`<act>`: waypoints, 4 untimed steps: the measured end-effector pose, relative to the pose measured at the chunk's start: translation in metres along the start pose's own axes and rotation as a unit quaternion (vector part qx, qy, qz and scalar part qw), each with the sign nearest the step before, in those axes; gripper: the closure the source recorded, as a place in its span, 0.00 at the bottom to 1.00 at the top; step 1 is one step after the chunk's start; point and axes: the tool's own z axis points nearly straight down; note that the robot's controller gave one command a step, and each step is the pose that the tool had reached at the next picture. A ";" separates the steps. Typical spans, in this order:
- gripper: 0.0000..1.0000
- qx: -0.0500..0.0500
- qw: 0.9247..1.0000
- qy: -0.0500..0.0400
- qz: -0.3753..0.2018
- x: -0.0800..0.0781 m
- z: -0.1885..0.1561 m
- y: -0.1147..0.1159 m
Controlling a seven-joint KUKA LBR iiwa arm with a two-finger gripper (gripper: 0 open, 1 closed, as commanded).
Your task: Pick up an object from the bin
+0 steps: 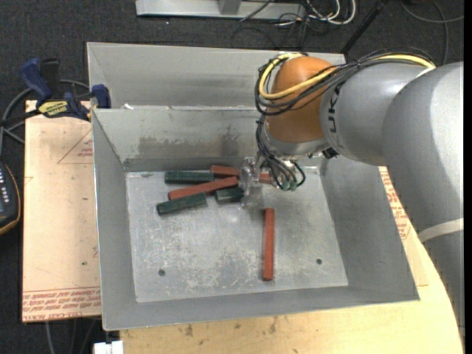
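Arm (398, 116) is held over the bin's (221, 286) back right corner, gripper (251, 177) at the red-and-green stick heap (199, 186), grip state indeterminable; approach judged, closure needed next

High oblique view, bin (110, 198) centred

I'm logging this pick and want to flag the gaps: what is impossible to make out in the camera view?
Camera view:
- Right ends of the heap's red bar and short dark green bar: covered by the tool.
- Whether the tool touches either bar: its own body covers the contact spot.
- Back right corner of the bin: behind the arm.
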 end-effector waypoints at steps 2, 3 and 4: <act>0.00 -0.001 0.983 0.003 -0.185 0.003 -0.005 0.050; 1.00 -0.001 0.983 0.002 -0.185 0.002 -0.006 0.050; 1.00 -0.001 0.971 0.003 -0.237 -0.005 -0.012 0.081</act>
